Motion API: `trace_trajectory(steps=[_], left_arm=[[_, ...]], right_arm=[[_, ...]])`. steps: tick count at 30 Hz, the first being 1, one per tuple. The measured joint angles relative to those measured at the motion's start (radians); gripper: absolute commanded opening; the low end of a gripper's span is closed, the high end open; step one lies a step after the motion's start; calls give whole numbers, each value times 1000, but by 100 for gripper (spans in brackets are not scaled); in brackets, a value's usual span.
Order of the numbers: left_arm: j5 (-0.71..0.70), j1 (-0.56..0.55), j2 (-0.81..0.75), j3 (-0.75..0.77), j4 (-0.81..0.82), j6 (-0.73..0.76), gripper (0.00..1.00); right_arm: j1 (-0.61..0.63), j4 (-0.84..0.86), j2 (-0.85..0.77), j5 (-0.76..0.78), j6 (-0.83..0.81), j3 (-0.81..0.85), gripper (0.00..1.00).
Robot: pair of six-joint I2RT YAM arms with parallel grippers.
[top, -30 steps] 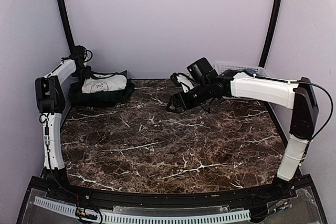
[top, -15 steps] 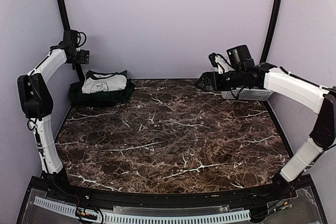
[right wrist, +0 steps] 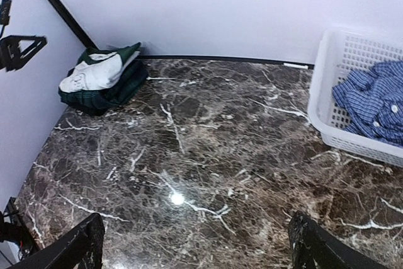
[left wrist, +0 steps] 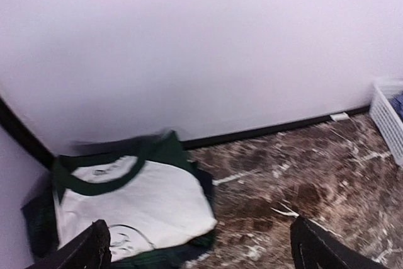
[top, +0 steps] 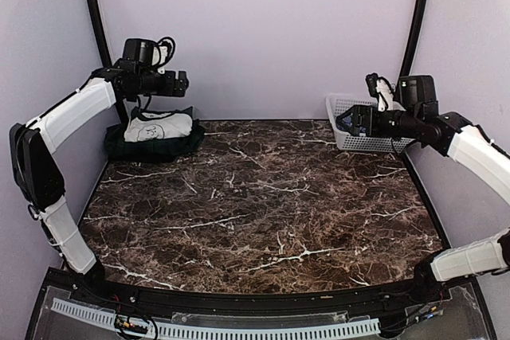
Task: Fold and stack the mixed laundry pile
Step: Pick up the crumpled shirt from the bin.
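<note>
At far left of the dark brown, white-veined marble table [top: 255,197], one folded stack: a soft white garment with dark green collar [top: 158,127] atop a dark green plaid garment [right wrist: 94,99]. At far right, one rigid white plastic lattice basket [right wrist: 334,86] holds one crumpled blue-and-white small-check button shirt [right wrist: 374,99]. Garments: three. Left gripper [left wrist: 203,247], fingers apart and empty, hangs above the stack; half a second earlier it sat nearer the corner post. Right gripper [right wrist: 198,244], fingers apart and empty, has drawn back rightward in front of the basket, still partly covering it.
</note>
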Motion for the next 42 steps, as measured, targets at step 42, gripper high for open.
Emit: trace_trajectory(steps=[42], left_arm=[[228,-421,-20,-360,24,-242,99]], right_arm=[[-505,-361,1504,273,-183,1461,89]])
